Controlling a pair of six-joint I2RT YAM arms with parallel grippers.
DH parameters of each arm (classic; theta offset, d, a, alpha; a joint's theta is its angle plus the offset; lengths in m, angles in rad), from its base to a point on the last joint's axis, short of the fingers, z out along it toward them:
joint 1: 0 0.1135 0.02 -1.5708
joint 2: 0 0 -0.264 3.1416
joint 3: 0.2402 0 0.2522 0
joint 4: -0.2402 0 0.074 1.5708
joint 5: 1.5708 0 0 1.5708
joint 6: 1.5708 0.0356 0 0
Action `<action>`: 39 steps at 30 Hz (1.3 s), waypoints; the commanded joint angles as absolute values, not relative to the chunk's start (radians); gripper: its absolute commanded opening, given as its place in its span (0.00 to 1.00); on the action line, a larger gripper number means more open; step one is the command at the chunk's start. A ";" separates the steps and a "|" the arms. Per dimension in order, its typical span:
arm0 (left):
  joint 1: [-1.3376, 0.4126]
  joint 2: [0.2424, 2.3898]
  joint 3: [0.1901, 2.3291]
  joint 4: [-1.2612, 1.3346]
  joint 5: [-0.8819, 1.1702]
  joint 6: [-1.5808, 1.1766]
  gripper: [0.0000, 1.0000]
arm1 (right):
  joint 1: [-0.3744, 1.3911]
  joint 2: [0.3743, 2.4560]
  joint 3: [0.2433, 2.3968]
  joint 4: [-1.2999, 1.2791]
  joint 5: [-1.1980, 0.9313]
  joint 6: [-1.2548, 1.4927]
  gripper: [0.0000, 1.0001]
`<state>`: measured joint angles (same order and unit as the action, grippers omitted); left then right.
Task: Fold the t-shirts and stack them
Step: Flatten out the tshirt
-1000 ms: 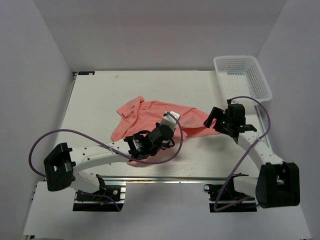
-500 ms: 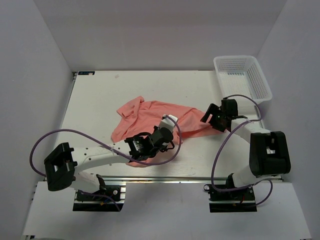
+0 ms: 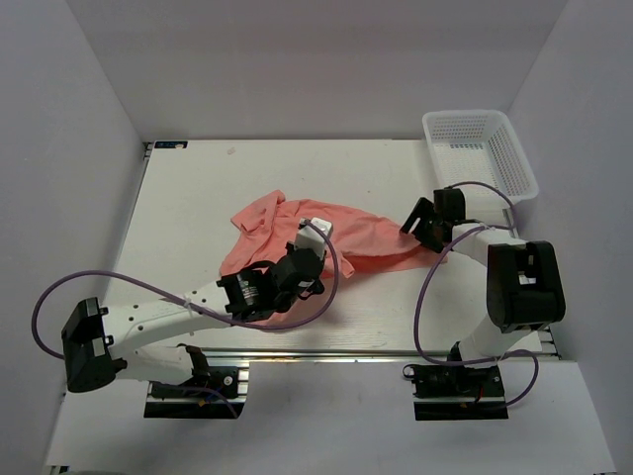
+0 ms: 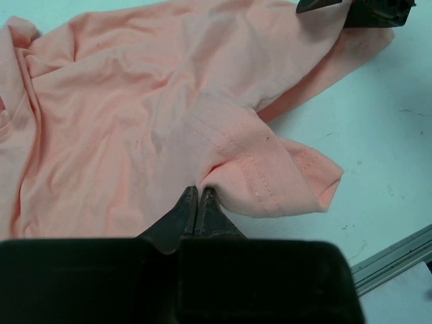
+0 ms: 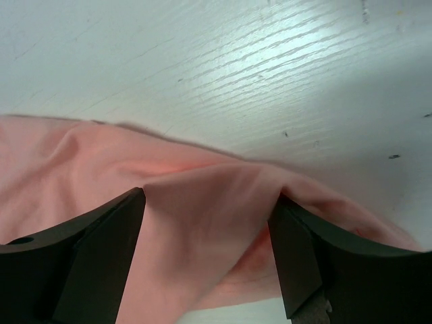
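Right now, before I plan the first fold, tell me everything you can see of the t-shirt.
The t-shirt is plain salmon-pink, thin soft cloth, unprinted, lying crumpled and unfolded on the table, stitched hems showing. The left end effector is shut, pinching a fold by a sleeve hem; the right end effector stands open astride its right-hand edge.

Open surface (image 3: 198, 188) stretches behind and left of the crumpled t-shirt (image 3: 331, 223), leaving room for a gripper to pass. Right of the t-shirt, the white mesh basket (image 3: 482, 148) blocks the far corner and the right arm (image 3: 519, 287) rises just beside the cloth. The left arm (image 3: 168, 312) lies slantwise across the strip in front of the t-shirt.
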<state>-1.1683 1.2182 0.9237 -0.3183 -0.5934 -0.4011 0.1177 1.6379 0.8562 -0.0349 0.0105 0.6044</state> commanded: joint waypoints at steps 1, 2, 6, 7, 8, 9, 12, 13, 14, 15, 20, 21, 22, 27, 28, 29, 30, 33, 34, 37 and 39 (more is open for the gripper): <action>-1.167 1.180 0.917 -0.336 -0.636 -0.410 0.00 | 0.113 1.631 0.893 -0.051 0.095 0.627 0.78; -1.167 1.180 0.917 -0.353 -0.650 -0.410 0.00 | 0.109 1.628 0.890 -0.048 0.103 0.640 0.75; -1.167 1.146 0.917 -0.374 -0.680 -0.419 0.00 | 0.106 1.634 0.903 -0.037 0.081 0.634 0.39; -1.167 1.137 0.917 -0.374 -0.689 -0.419 0.00 | 0.106 1.646 0.914 -0.034 0.065 0.630 0.26; -1.167 1.121 0.917 -0.374 -0.699 -0.419 0.00 | 0.107 1.649 0.922 -0.035 0.060 0.630 0.00; -1.167 1.112 0.917 -0.385 -0.713 -0.419 0.00 | 0.107 1.655 0.936 -0.050 0.051 0.627 0.00; -1.167 1.080 0.917 -0.406 -0.755 -0.428 0.00 | 0.109 1.637 0.960 -0.069 0.038 0.602 0.00; -1.167 1.080 0.917 -0.407 -0.768 -0.428 0.00 | 0.109 1.614 0.965 -0.072 0.038 0.600 0.00; -1.167 1.065 0.928 -0.416 -0.803 -0.428 0.00 | 0.109 1.588 0.962 -0.074 0.038 0.579 0.00; -1.167 1.065 0.928 -0.425 -0.822 -0.428 0.00 | 0.110 1.547 0.963 -0.074 0.038 0.578 0.00; -1.167 1.016 1.015 -0.463 -1.004 -0.417 0.00 | 0.115 1.369 0.959 -0.069 -0.024 0.479 0.00; -1.167 1.015 1.032 -0.463 -1.028 -0.417 0.00 | 0.118 1.283 0.965 -0.071 -0.041 0.468 0.00; -1.167 1.000 1.051 -0.472 -1.048 -0.417 0.00 | 0.117 1.257 0.971 -0.075 -0.046 0.431 0.00; -1.167 0.910 1.173 -0.344 -1.114 -0.189 0.00 | 0.118 1.102 1.156 -0.158 -0.144 0.345 0.00; -1.167 0.891 1.193 -0.246 -1.114 -0.137 0.00 | 0.115 1.080 1.189 -0.210 -0.152 0.313 0.00; -1.167 0.875 1.193 -0.201 -1.077 -0.083 0.00 | 0.118 1.077 1.215 -0.224 -0.161 0.307 0.00; -1.167 0.858 1.209 -0.160 -1.060 0.007 0.00 | 0.120 1.046 1.262 -0.241 -0.185 0.289 0.00; -1.167 0.802 1.265 -0.100 -0.933 0.112 0.00 | 0.120 0.987 1.347 -0.259 -0.202 0.239 0.00; -1.167 0.792 1.294 -0.100 -0.907 0.127 0.00 | 0.118 0.977 1.391 -0.262 -0.209 0.229 0.00; -1.167 0.756 1.362 -0.126 -0.725 0.176 0.00 | 0.118 0.940 1.452 -0.319 -0.227 0.163 0.00; -1.167 0.742 1.413 -0.181 -0.614 0.211 0.00 | 0.117 0.919 1.528 -0.356 -0.241 0.130 0.00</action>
<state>-1.1706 0.7704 1.3293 -0.1772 -0.7906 0.0875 0.1257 0.9432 1.4422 -0.2951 -0.2348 0.2333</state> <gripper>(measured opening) 0.019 0.012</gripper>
